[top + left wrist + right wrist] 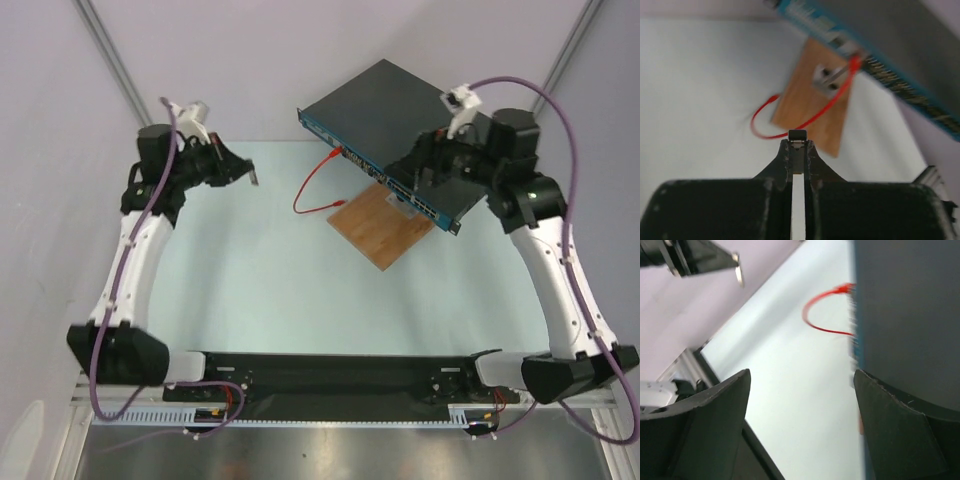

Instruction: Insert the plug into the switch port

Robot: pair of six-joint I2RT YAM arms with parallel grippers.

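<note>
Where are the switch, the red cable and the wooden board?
switch (390, 105), top external view, on its dark grey top panel.
red cable (855, 64), left wrist view, on the end nearest the blue front strip.
wooden board (378, 230), top external view, on its bare middle.

Closed fingers (785, 162), red cable (815, 118) beyond

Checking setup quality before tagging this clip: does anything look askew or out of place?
The switch lies diagonal to the table edges, its ported front overlapping the wooden board in the top view. The red cable loops loose beside it. The left hand is shut on nothing.
</note>
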